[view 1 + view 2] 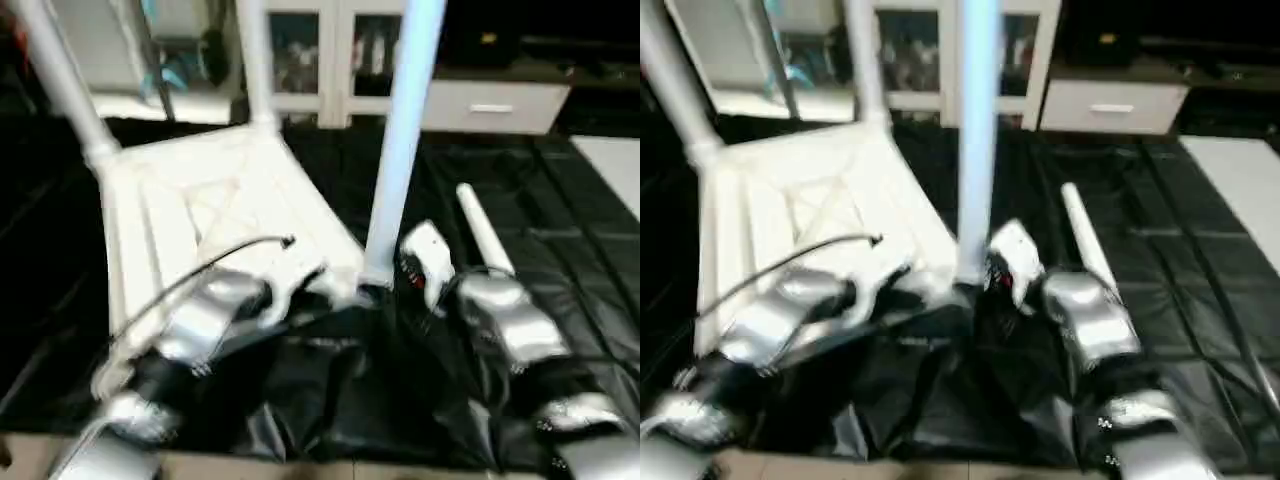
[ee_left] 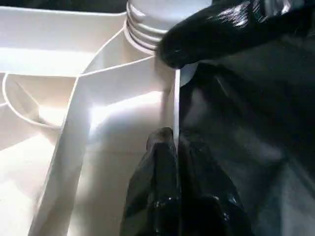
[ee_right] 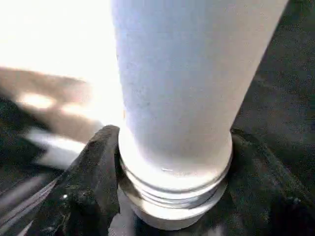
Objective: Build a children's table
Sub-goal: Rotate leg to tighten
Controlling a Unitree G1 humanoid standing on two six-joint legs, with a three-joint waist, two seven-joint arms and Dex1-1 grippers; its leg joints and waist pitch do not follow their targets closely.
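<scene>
No readable writing on tabletop (image 1: 200, 200) or legs (image 1: 400, 140).

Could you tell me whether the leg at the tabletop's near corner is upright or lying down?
Upright: the leg rises from the tabletop's near corner socket.

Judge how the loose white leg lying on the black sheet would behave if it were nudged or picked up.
The loose leg is a round tapered tube lying flat on the black sheet, so a sideways nudge would probably roll it, likely in a curve. It looks like smooth plastic, so the fingers might slip. It is probably stiff and light, as the upright leg stays straight.
</scene>
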